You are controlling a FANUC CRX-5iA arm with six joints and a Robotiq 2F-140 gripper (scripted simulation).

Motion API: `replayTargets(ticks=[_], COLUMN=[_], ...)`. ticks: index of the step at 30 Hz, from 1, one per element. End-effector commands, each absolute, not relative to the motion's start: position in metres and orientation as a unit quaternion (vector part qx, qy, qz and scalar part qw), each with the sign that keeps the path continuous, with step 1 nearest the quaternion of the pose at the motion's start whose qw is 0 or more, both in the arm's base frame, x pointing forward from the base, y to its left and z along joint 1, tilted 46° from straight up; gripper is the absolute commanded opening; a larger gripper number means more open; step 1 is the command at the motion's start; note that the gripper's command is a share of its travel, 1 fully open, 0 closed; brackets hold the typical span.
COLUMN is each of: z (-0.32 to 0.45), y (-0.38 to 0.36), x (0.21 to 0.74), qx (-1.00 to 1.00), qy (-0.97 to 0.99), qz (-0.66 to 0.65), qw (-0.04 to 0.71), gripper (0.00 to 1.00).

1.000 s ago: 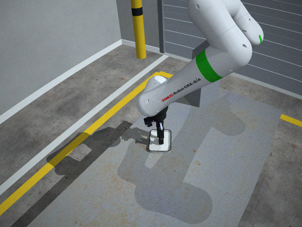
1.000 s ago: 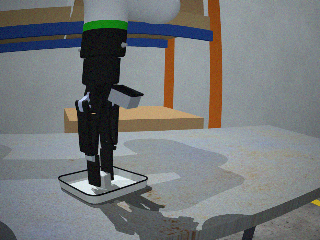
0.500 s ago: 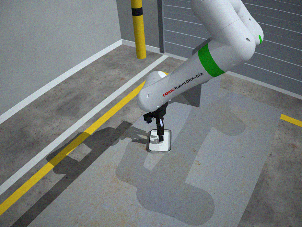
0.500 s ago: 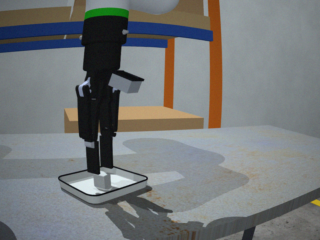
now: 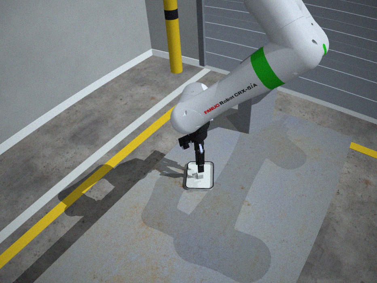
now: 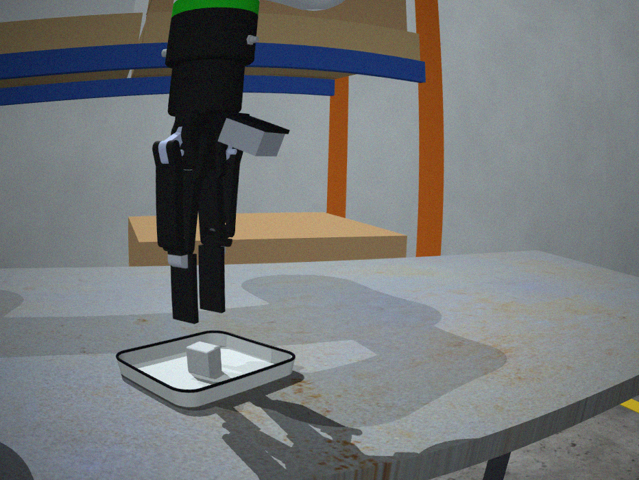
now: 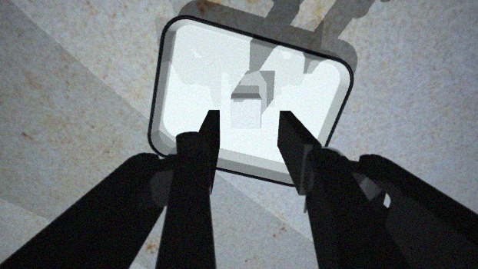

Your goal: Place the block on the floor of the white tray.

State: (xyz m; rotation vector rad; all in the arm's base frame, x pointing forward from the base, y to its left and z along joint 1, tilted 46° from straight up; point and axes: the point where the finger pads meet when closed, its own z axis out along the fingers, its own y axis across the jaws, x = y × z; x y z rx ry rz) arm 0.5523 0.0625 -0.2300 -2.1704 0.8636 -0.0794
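The worktop point(image 6: 465, 320) carries a white tray point(image 6: 155, 385) with a dark rim. The block point(image 6: 203, 358) sits on the tray floor near its middle, one face down, apart from every wall. The jaws point(image 6: 199, 310) hang above the tray, clear of the block, part open with a gap clearly wider than the block and nothing between them. In the wrist view the block point(image 7: 246, 112) lies at twelve o'clock from the fingertips.

Block point(image 6: 203, 358) rests on white tray point(image 6: 155, 385) floor; tool point(image 6: 198, 310) hangs above, fingers apart, holding nothing.
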Motion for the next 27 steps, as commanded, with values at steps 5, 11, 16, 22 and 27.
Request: replayTargets(ticks=[5,11,16,22,27], z=[-0.229,-0.23,-0.236,-0.242,-0.244], y=[0.061,0.067,0.104,0.139,0.153], x=[0.552,0.537,0.451,0.368,0.333], qx=[-0.855,-0.855,-0.854,-0.855,-0.855], qy=[0.34,0.34,0.34,0.34,0.34], qz=[-0.032,-0.032,-0.032,-0.032,-0.032], qw=[0.391,0.391,0.392,0.391,0.391], gripper=[0.36,0.36,0.36,0.36,0.36])
